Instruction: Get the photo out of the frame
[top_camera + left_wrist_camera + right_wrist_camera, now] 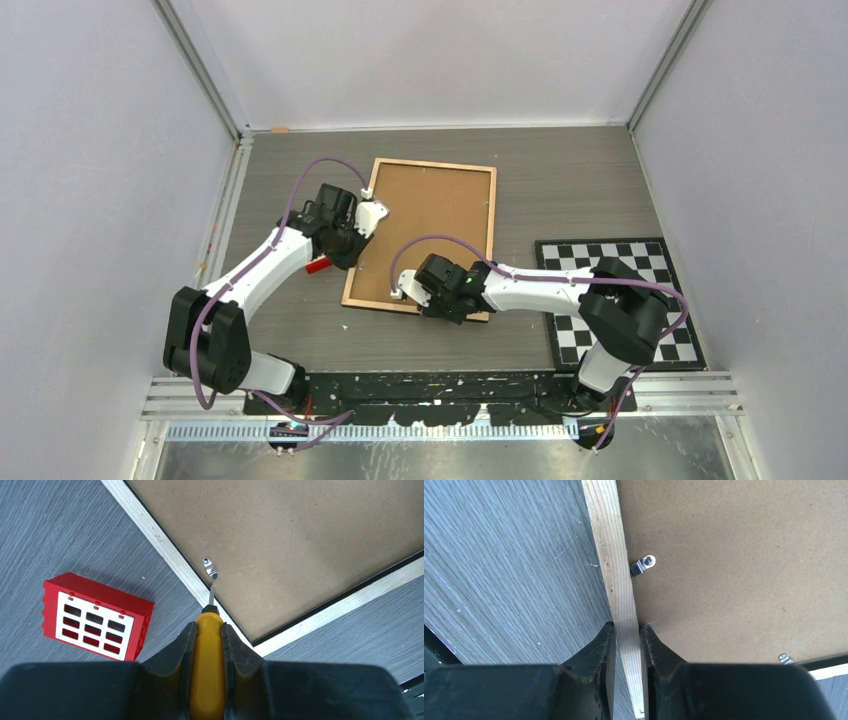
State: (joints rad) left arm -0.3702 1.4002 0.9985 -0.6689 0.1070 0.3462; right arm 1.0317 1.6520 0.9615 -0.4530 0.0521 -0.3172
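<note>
**Frame lies back-up, a pincer on each of two rails**

Frame (493, 230), large and rectangular with light wood rails, lies back-up near the middle of the grey wood-grain counter (560, 190). Its brown fibreboard backing board (430, 225) faces the cameras, and the photo shows in no view. At the frame's left rail, the left pincer (207, 630) is pinched on a yellow-handled screwdriver (207, 675). The thin blade's tip sits just at a small silver metal clip (210, 568) on the board; whether they touch I cannot tell. A red plastic block (95, 615) with a white slotted face lies on the counter near that rail, apart from it. The right pincer (626, 630) is pressed onto the near rail, one finger on either side of the wood. A black-and-white checkerboard (580, 252) lies on the counter to the frame's right.
</note>
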